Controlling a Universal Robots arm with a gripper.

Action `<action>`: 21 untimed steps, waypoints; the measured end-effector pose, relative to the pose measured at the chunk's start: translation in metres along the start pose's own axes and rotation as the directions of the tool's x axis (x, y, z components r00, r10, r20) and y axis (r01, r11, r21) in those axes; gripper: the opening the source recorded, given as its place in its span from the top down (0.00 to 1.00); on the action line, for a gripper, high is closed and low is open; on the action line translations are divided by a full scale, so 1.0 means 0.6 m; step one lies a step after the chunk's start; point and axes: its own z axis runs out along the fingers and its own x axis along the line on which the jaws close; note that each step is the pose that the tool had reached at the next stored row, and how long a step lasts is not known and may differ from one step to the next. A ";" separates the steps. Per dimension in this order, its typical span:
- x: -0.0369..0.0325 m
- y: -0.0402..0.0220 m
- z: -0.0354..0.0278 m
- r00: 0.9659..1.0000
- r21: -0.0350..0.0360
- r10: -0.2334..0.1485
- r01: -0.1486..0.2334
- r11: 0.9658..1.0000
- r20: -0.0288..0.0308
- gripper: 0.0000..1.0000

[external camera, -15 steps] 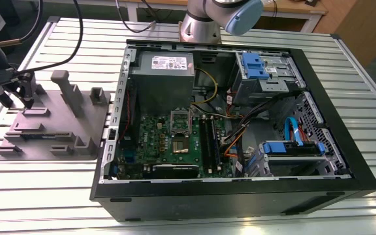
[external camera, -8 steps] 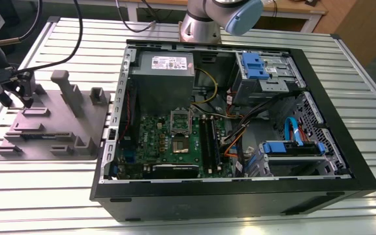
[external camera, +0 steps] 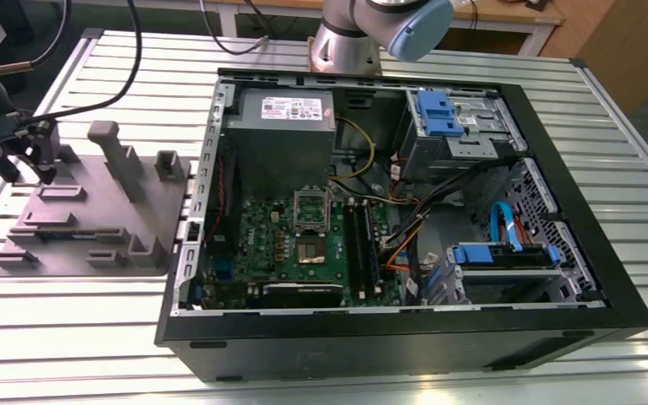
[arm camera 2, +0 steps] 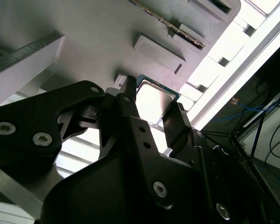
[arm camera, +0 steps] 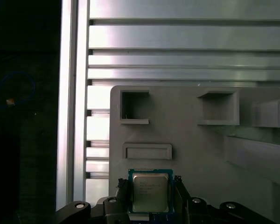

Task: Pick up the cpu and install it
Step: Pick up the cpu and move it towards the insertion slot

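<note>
- Looking through the first wrist view, you see the tool (arm camera: 151,185) closed in on the cpu (arm camera: 150,193). Its two dark fingers (arm camera: 123,193) sit against opposite edges of the chip, with only the chip's width between them.
- You find the cpu face up, with its pale metal top toward the camera and a thin green rim round it. It is over a flat part of the grey fixture (arm camera: 200,158), near one corner.
- You cannot tell whether the chip rests on the fixture or is just clear of it.
- Just beside the cpu you see a low rectangular frame (arm camera: 147,151) moulded into the fixture.
- In the second wrist view you get the same grip: the tool (arm camera 2: 151,98) has the cpu (arm camera 2: 156,100) bright between its fingertips, against the grey fixture (arm camera 2: 84,28).
- In the exterior view the tool (external camera: 31,173) hangs over a corner of the fixture (external camera: 88,219), at the exterior view's left. The fixture lies on the slatted metal table (external camera: 77,337).
- You see the open computer case (external camera: 414,350) on the table, just beside the fixture on the exterior view's right.
- You see the green motherboard (external camera: 262,245) lying inside the case. Its socket (external camera: 310,249) sits mid-board, well apart from the tool.
</note>
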 end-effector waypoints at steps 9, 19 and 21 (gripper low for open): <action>0.000 0.000 -0.004 1.000 0.000 0.000 0.000 1.000 0.000 0.53; 0.000 0.000 -0.010 1.000 0.000 0.000 0.000 1.000 0.000 0.53; 0.000 0.001 -0.011 1.000 0.000 0.000 0.000 1.000 0.000 0.53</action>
